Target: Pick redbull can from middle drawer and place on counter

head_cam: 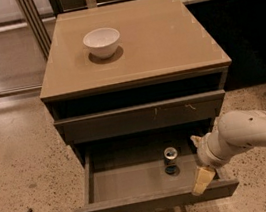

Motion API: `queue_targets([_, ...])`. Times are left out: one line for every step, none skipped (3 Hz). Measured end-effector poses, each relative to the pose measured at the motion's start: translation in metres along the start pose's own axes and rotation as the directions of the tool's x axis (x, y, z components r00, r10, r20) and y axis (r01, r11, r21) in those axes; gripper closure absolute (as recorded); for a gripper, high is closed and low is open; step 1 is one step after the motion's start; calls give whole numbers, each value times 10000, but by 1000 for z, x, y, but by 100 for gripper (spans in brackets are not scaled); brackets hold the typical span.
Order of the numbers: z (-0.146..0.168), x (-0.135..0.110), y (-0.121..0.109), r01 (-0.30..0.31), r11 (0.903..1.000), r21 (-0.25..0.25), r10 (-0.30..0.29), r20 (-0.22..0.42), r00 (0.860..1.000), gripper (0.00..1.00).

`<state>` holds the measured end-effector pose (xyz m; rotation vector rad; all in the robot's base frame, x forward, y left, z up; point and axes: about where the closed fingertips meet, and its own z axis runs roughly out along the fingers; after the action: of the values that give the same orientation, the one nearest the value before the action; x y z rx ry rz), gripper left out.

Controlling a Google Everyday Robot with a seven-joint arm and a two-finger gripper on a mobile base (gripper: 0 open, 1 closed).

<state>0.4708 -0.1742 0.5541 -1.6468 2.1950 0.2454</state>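
Drawer-floor (pixel 130 179) redbull can (pixel 170 154) upright, end effector (pixel 199 164) beside.

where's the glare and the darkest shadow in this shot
Camera view: soft glare sheens the glossy tan counter near its back edge; the white bowl throws a small dark shadow toward the front. The deepest shade fills the gap under the counter and the rear of the open grey middle drawer, where the silver-topped redbull can glints. The gripper sits right of the can.
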Motion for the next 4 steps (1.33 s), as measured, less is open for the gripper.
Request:
queue_targets([23, 15, -11, -91, 9997, 245, 81, 399, 9992, 0])
queue_targets([52, 23, -27, -215, 9989, 406, 155, 1434, 9895, 0])
queue_targets([79, 24, -43, -350, 9987, 379, 233, 2742, 9614, 0])
queue_targets([98, 23, -58, -608, 9977, 311, 449, 3730, 9268, 6])
